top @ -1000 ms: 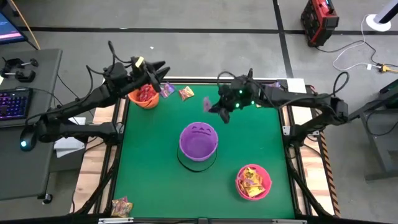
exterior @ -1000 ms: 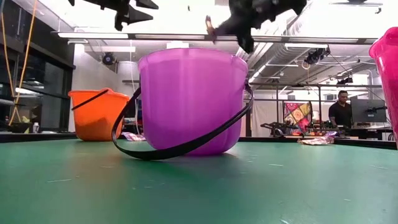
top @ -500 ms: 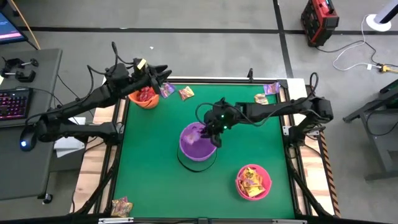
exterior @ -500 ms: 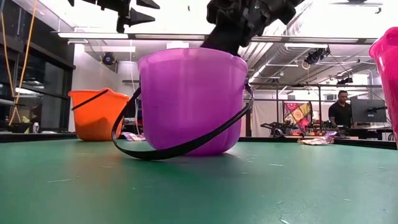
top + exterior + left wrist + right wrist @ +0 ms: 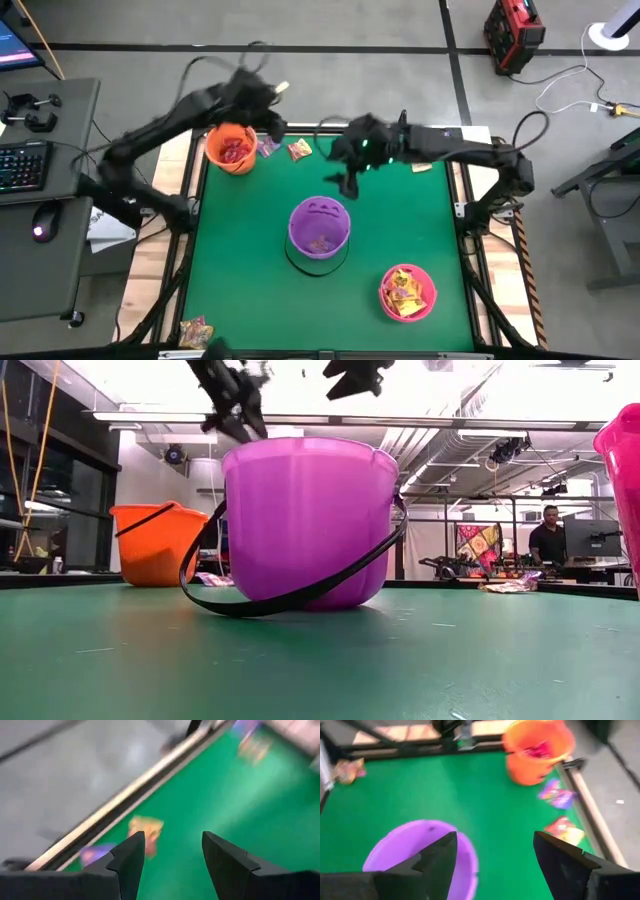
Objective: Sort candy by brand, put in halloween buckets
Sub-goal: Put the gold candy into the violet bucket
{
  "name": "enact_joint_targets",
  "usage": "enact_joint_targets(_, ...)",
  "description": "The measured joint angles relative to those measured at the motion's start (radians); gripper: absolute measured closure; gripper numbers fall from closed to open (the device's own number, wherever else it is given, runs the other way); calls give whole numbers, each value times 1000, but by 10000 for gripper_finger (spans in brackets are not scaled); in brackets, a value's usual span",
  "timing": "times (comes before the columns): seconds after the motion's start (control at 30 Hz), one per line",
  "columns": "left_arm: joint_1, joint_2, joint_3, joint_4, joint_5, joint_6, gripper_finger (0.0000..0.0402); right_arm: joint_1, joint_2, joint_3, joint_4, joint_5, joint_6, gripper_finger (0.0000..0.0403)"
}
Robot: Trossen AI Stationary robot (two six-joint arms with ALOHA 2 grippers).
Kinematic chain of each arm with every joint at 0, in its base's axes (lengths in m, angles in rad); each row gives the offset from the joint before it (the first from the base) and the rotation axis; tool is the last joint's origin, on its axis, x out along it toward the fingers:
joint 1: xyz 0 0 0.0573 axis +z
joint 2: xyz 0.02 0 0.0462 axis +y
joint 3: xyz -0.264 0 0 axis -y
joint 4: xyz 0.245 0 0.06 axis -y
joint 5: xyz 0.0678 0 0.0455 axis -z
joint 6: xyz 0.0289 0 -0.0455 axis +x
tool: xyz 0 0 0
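near the middle of the green worktop (image 5: 230, 270) stands the purple bucket (image 5: 319, 227), its black handle lying on the mat beside it; a few wrapped candies show dimly inside, their brand unreadable from above. the low view fills with the bucket's wall, so its contents are hidden there, and its face is not visible.

at the far left corner sits the orange bucket (image 5: 231, 148) with red candy in it. just right of it, on the mat by the far edge, lie a purple packet (image 5: 268, 147) and an orange-yellow packet (image 5: 299, 150). the pink bucket (image 5: 407, 291) stands at the near right, holding yellow and orange packets; the low view cuts it off to a sliver at the right edge. a loose packet (image 5: 195, 331) lies at the near left corner, partly off the mat, and more packets (image 5: 436, 141) lie at the far right corner, partly hidden by the right arm.

the left claw (image 5: 172, 851) hangs above the far edge near the orange bucket, blurred in the overhead view; its wrist view shows the fingers apart and nothing between them. the right claw (image 5: 495, 851) hovers over the mat just beyond the purple bucket, fingers spread wide, holding nothing.
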Motion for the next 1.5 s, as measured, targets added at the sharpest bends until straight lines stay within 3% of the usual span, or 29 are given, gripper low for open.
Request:
enact_joint_targets(0.17, 62, 330, 210, -231, 0, 90, 215, -60, -1, 156, -139, 7, 21, 147)
enact_joint_targets(0.4, 88, 623, 302, -235, 8, 174, 216, -67, -2, 259, -249, 6, 74, 147)
enact_joint_targets(0.83, 128, 822, 322, -231, 99, 179, 216, -18, 0, 240, -255, 67, 97, 147)
enact_joint_targets(0.93, 129, 843, 324, -233, 153, 209, 217, -18, 0, 239, -256, 75, 100, 147)
enact_joint_targets(1.03, 123, 846, 321, -234, 138, 238, 243, -18, 0, 239, -255, 76, 104, 147)
enact_joint_targets(1.2, 120, 795, 314, -252, 127, 276, 380, -18, 0, 239, -257, 78, 95, 147)
enact_joint_targets(1.33, 127, 664, 317, -253, 137, 281, 394, -18, 0, 239, -271, 85, 53, 147)
enact_joint_targets(1.5, 69, 456, 316, -255, 273, 312, 400, -19, 0, 239, -379, 90, 20, 147)
